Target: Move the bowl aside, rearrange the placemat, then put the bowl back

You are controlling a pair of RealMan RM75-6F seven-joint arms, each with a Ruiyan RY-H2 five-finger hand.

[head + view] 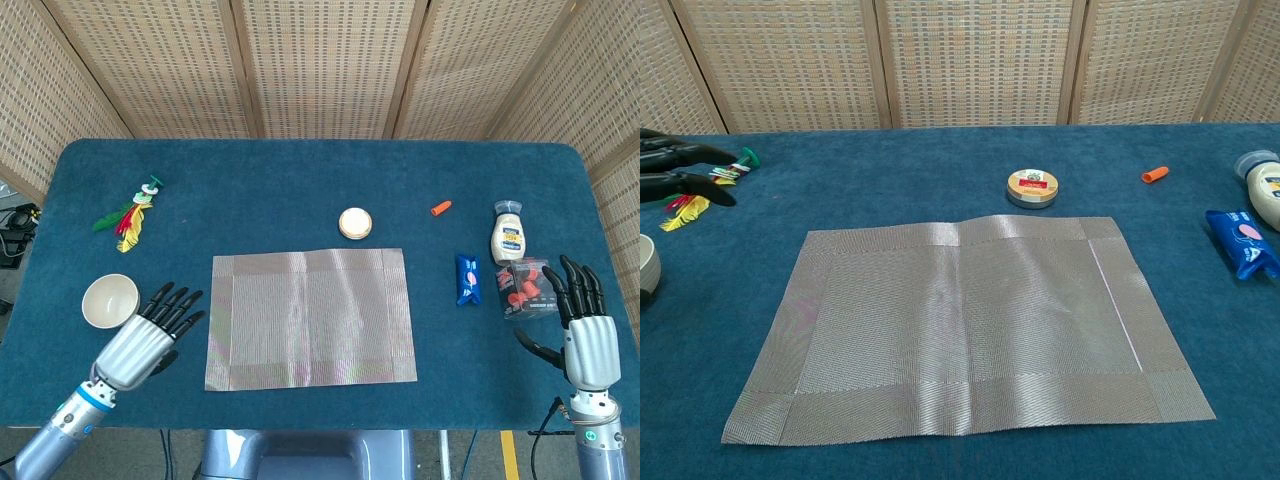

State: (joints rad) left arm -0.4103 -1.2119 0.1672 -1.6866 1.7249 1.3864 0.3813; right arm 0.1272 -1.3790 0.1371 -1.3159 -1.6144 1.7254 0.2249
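Observation:
The silver woven placemat (312, 318) (965, 325) lies flat in the middle of the blue table, with a slight ripple along its far edge. The white bowl (110, 300) (645, 267) sits left of it, near the table's left side. My left hand (145, 338) hovers open between the bowl and the mat's left edge, fingers spread, touching neither; only its dark fingertips (680, 170) show at the left border of the chest view. My right hand (585, 330) stands open at the front right, fingers up, holding nothing.
A round tin (355, 222) sits just beyond the mat. An orange cap (441, 208), a mayonnaise bottle (508, 232), a blue packet (467, 279) and a red-filled packet (525, 288) lie on the right. A feather toy (132, 215) lies at the far left.

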